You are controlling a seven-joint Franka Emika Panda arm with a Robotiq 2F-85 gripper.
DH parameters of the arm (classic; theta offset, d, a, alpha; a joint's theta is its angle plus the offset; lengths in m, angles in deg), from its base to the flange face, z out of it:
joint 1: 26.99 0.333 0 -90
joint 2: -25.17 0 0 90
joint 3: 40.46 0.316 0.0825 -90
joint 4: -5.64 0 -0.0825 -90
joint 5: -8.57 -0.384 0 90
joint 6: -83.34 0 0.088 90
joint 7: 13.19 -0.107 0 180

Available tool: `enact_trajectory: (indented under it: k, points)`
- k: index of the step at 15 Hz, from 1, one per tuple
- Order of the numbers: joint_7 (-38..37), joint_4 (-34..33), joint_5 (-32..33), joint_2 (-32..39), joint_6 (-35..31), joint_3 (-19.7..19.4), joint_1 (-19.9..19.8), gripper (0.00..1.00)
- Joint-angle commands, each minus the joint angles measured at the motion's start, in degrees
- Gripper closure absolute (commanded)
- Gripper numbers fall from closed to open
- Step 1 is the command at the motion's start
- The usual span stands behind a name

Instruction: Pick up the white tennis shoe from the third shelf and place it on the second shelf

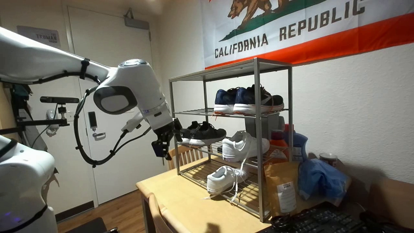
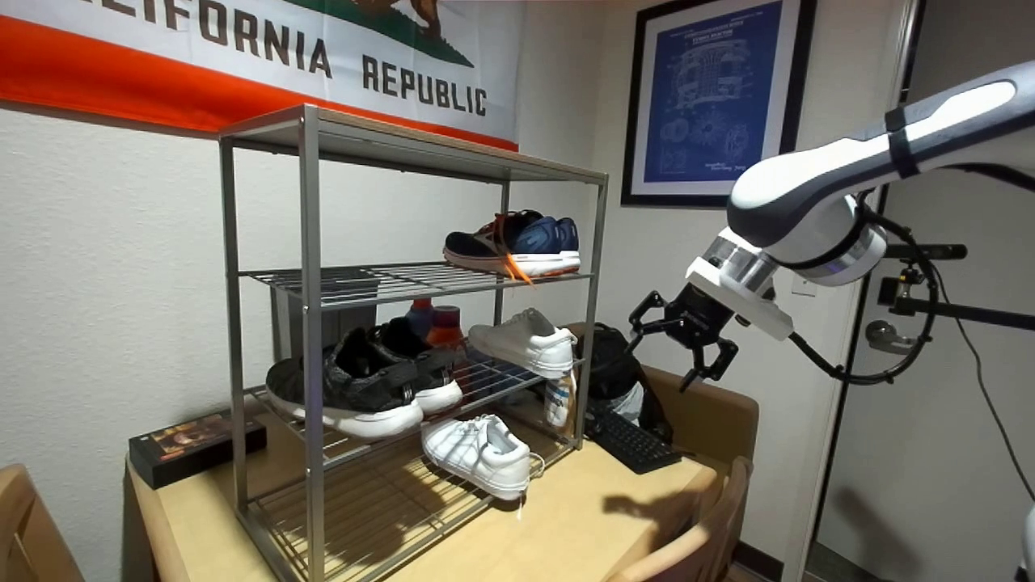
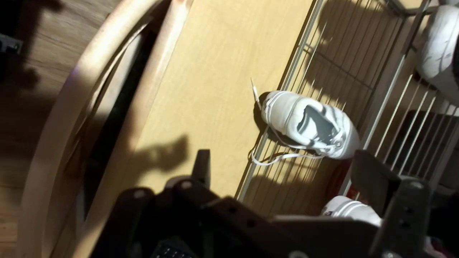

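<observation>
The empty gripper [image 2: 657,369] is spread wide. The second shelf [image 2: 485,400], with black shoes [image 2: 368,396] and another white shoe [image 2: 525,343], covers the third shelf [image 2: 364,509], where the white shoe [image 2: 475,454] lies front to back, toe in, heel over the front edge.

A lived-in room with the look of a home, though house or dormitory I cannot say: a California Republic flag [image 1: 300,35] and a framed blue print [image 2: 716,101] hang on the walls [image 1: 355,113], dark shoes [image 1: 245,98] stand on a metal rack [image 2: 310,267] atop a wooden surface [image 1: 190,200], a keyboard [image 2: 635,440] lies near and a wooden chair [image 3: 75,104] stands alongside
</observation>
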Motion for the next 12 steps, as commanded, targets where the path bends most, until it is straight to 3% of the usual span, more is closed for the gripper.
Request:
enact_trajectory:
  k: [1, 2, 6, 8, 10, 12]
  points:
    - [-3.4, 0.7, 2.5, 3.4, -1.1, 1.1, -1.3, 0.00]
    - [-0.5, 0.7, 1.9, 3.0, 1.2, -0.5, 0.2, 0.00]
    - [-1.4, 0.9, 1.9, 3.3, -0.1, 0.0, 0.0, 0.00]
    - [-7.9, 1.4, 2.2, 7.2, -11.0, 4.3, -1.6, 0.00]
    - [-13.6, -0.5, 1.2, 13.0, -19.1, 6.1, -1.0, 0.00]
    - [-21.6, -1.6, 4.2, 18.6, -26.1, 9.1, -2.7, 0.00]
